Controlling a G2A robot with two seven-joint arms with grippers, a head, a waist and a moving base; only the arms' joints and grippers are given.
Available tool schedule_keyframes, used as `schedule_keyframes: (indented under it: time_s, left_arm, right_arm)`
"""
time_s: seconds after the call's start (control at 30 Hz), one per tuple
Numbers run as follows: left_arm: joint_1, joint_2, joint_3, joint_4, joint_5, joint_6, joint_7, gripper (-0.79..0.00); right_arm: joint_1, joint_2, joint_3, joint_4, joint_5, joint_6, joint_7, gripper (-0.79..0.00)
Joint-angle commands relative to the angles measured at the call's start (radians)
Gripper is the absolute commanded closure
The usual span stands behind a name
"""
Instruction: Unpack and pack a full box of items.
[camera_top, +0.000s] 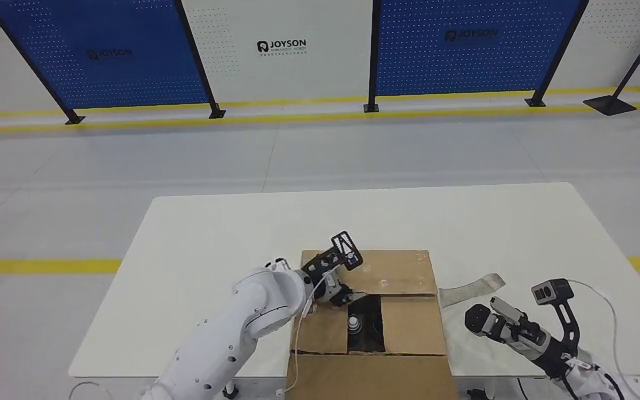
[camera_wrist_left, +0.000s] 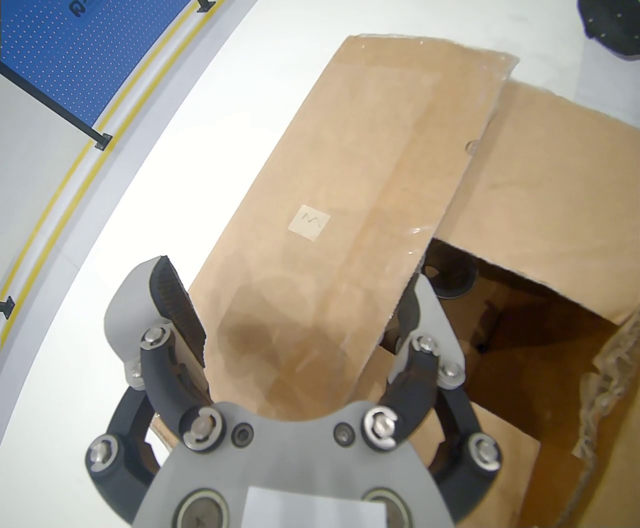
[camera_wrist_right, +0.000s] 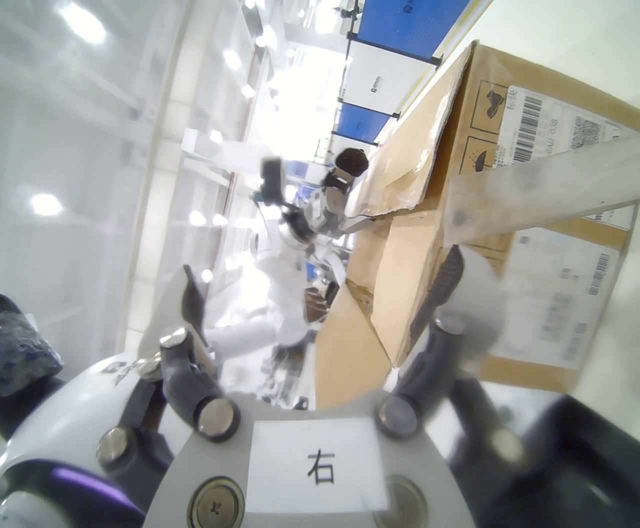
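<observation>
Mostly hidden beneath the flap (camera_wrist_left: 340, 225), too dark to identify: items (camera_wrist_left: 450, 277) inside the box (camera_top: 415, 270), itself cropped below.

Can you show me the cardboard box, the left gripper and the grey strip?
cardboard box (camera_top: 395, 268), top view, far top flap.
left gripper (camera_wrist_left: 295, 310), left wrist view, midway between its fingertips.
grey strip (camera_top: 470, 292), top view, its middle.

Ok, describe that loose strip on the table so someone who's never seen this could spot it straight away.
Start at the white table and find the brown cardboard box at its near edge. On the robot's right side of the box, between it and the right gripper, lies the strip. It is the only pale grey, flat, slightly curled band there.
</observation>
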Motion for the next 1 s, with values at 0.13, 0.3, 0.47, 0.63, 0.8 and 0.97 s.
schedule_keyframes:
  time_s: [0.13, 0.3, 0.47, 0.63, 0.8, 0.97]
  left_arm:
    - [-0.014, -0.002, 0.045, -0.016, 0.175, -0.012, -0.005, -0.785]
    - [-0.021, -0.002, 0.079, -0.029, 0.347, -0.016, 0.007, -0.785]
    - [-0.030, -0.003, 0.061, -0.068, 0.425, 0.023, 0.034, -0.785]
    - [-0.041, -0.006, 0.038, -0.092, 0.469, 0.052, 0.064, -0.785]
    - [-0.089, -0.018, 0.042, -0.060, 0.480, 0.065, 0.110, -0.785]
    - [-0.194, -0.042, 0.095, 0.030, 0.529, 0.045, 0.156, -0.785]
  right_arm:
    - [-0.004, 0.001, -0.005, -0.009, -0.004, 0.002, -0.005, -0.785]
    - [-0.002, 0.001, -0.009, -0.013, -0.008, -0.001, -0.007, -0.785]
    - [-0.002, 0.002, -0.010, -0.016, -0.005, -0.006, -0.007, -0.785]
    - [-0.001, 0.003, -0.009, -0.021, -0.002, -0.007, -0.007, -0.785]
    - [0.001, 0.003, -0.006, -0.042, 0.008, -0.007, -0.011, -0.785]
    - [-0.009, 0.004, 0.017, -0.077, 0.018, -0.008, -0.036, -0.785]
